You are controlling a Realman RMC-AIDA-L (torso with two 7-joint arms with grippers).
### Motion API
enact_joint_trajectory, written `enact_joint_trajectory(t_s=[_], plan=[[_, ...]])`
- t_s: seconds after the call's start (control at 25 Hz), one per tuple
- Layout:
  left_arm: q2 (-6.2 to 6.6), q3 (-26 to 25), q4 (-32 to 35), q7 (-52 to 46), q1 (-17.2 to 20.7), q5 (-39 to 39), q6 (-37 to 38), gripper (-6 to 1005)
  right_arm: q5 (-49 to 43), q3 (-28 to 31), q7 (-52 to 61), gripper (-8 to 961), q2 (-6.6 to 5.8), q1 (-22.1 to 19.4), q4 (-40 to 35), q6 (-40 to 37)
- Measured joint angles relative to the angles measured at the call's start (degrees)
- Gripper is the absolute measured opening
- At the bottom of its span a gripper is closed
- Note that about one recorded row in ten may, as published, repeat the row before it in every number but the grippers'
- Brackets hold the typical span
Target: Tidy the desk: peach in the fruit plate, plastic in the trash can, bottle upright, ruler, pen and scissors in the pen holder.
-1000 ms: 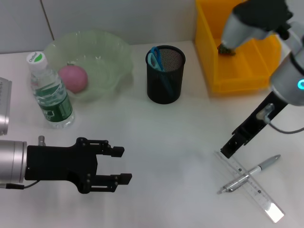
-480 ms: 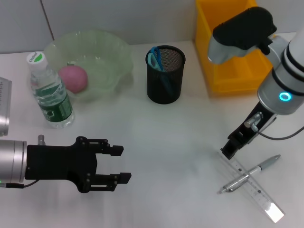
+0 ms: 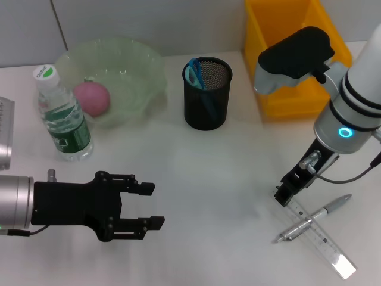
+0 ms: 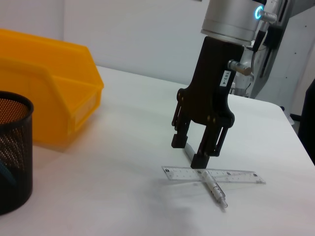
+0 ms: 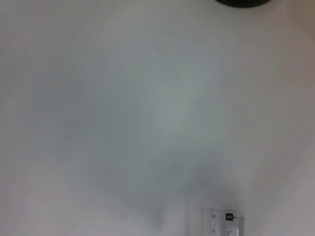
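Note:
A clear ruler (image 3: 315,235) lies at the right front of the table with a silver pen (image 3: 311,219) across it. Both show in the left wrist view, ruler (image 4: 236,175) and pen (image 4: 214,186). My right gripper (image 3: 284,195) hangs open just above the ruler's far end, fingers pointing down (image 4: 189,150). The ruler's end shows in the right wrist view (image 5: 222,222). The black mesh pen holder (image 3: 206,95) holds blue scissors (image 3: 193,72). The peach (image 3: 91,98) lies in the green fruit plate (image 3: 140,65). The bottle (image 3: 62,116) stands upright. My left gripper (image 3: 149,206) is open and empty at the front left.
A yellow bin (image 3: 292,65) stands at the back right, behind my right arm; it also shows in the left wrist view (image 4: 44,103). The pen holder's side shows there too (image 4: 12,152). Plastic is in view.
My right arm has swung inward and its gripper has shifted slightly left, closer over the ruler's far end. The left arm has not moved.

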Motion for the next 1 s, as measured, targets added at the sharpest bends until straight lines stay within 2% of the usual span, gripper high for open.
enact_joint_trajectory(t_s=[0.16, 0.48, 0.68, 1.0], plan=[[0.0, -0.08, 0.23, -0.06, 0.1, -0.09, 0.11, 677, 0.0, -0.12, -0.02, 624, 0.04, -0.18, 0.07, 0.37], [0.0, -0.07, 0.36, 0.11, 0.35, -0.24, 0.29, 677, 0.46, -0.79, -0.09, 684, -0.01, 0.12, 0.33, 0.19], [0.0, -0.08, 0.34, 0.27, 0.5, -0.32, 0.3, 677, 0.41, -0.81, -0.05, 813, -0.05, 0.14, 0.48, 0.3], [0.0, -0.6, -0.05, 0.39, 0.59, -0.37, 0.37, 676, 0.47, -3.04, 0.19, 812, -0.02, 0.26, 3.19, 2.8]])
